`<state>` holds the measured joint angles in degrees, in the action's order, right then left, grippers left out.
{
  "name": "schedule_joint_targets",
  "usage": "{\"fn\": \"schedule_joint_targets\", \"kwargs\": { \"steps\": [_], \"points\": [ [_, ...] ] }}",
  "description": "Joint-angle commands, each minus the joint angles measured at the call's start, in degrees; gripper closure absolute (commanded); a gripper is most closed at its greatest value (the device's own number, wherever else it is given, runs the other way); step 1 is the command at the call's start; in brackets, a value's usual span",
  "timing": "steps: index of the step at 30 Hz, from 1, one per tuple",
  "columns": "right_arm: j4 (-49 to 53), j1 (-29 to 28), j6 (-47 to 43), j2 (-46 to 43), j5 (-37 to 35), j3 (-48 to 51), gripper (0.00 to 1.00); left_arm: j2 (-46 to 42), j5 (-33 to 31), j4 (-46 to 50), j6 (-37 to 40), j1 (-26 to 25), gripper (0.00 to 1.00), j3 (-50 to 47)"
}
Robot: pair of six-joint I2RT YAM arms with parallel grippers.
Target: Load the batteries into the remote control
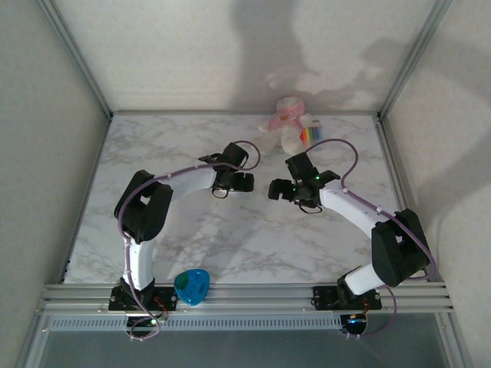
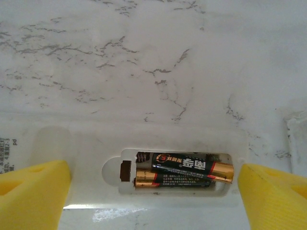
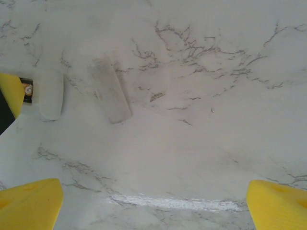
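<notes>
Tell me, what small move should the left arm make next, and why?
Probably lower the open left gripper and press the upper battery flat. Both batteries sit in the open compartment of the remote control, but the upper one seems slanted, partly over the lower battery.

On the upper battery [image 2: 192,166], two large pale Chinese characters and a round red logo are printed — upside down. The fine print below cannot be read. On the remote control [image 2: 86,163], "pd" is seen at the left edge — the rest is illegible.
</notes>
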<state>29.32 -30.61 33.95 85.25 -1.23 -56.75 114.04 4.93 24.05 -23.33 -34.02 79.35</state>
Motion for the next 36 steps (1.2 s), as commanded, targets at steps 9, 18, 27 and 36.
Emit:
{"fn": "schedule_joint_targets", "kwargs": {
  "steps": [9,18,27,36],
  "points": [
    [-0.32,0.3,1.12,0.71,0.83,0.77,0.01,0.66,1.25,2.29,1.09,-0.26,0.12,-0.94],
    [-0.14,0.29,1.11,0.7,0.69,0.76,0.01,2.05,-0.6,2.99,0.22,-0.26,0.16,-0.17],
    [-0.32,0.3,1.23,0.68,0.87,0.94,0.01,2.67,-2.14,3.49,0.36,-0.25,0.23,-0.01],
    [-0.31,0.31,1.29,0.62,0.83,1.12,0.01,1.17,-0.31,3.55,0.36,0.07,0.2,0.56]
  ]
}}
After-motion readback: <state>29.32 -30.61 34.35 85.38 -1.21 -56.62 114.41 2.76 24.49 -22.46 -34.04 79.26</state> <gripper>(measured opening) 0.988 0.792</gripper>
